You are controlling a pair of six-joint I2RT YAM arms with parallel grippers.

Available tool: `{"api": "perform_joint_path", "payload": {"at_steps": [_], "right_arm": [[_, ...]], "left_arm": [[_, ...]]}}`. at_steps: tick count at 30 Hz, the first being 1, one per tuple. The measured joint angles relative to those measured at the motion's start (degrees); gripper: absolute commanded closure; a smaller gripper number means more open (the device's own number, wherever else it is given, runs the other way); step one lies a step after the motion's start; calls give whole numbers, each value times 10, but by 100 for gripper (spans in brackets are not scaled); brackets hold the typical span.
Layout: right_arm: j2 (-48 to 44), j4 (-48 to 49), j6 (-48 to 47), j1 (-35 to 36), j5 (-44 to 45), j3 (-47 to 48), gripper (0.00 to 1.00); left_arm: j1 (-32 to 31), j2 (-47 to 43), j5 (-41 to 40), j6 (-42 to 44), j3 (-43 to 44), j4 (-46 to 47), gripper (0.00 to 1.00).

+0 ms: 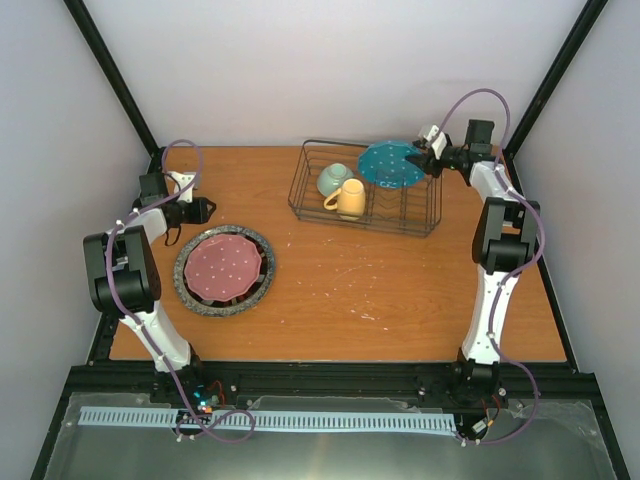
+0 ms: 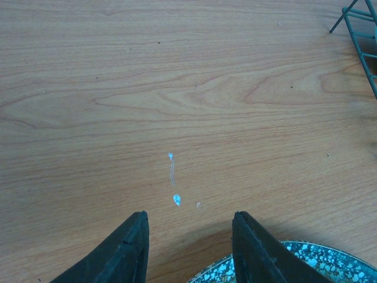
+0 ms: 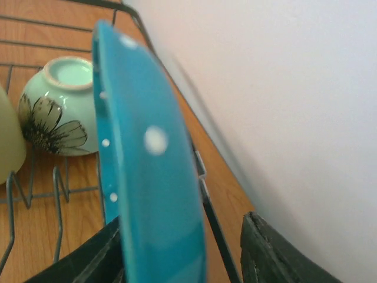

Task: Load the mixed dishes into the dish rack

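**A:** The desk (image 1: pixel 400 300) is carrying the dish rack (image 1: pixel 296 192) at the back. The grey speckled plate (image 1: pixel 186 290), with the pink plate (image 1: pixel 225 268) lying on it, is waiting well apart at near-left.

**B:** The teal plate (image 3: pixel 147 177) is standing on edge at the rack's far-right end. The right jaws are sitting spread astride its rim.

**A:** If no divider is catching it, I'd say it's risking a tip over the far wire, or onto the yellow mug (image 1: pixel 350 198) and pale green bowl (image 1: pixel 333 180).

**B:** The wall is crowding that arm. The left jaws are hanging spread and empty, with open desk ahead.

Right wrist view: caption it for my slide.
Right tool straddling teal dotted plate at the dish rack, pale green bowl behind.
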Motion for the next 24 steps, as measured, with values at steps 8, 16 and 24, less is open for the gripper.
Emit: {"api": "perform_joint_path", "payload": {"at_steps": [8, 16, 24], "right_arm": [[-27, 50, 36, 0, 1, -22, 39], [-36, 157, 146, -1, -84, -64, 32], [-60, 394, 347, -5, -162, -148, 36]], "left_arm": [[0, -2, -1, 0, 12, -17, 60], [26, -18, 14, -2, 30, -54, 58], [87, -18, 5, -12, 52, -131, 59]]}}
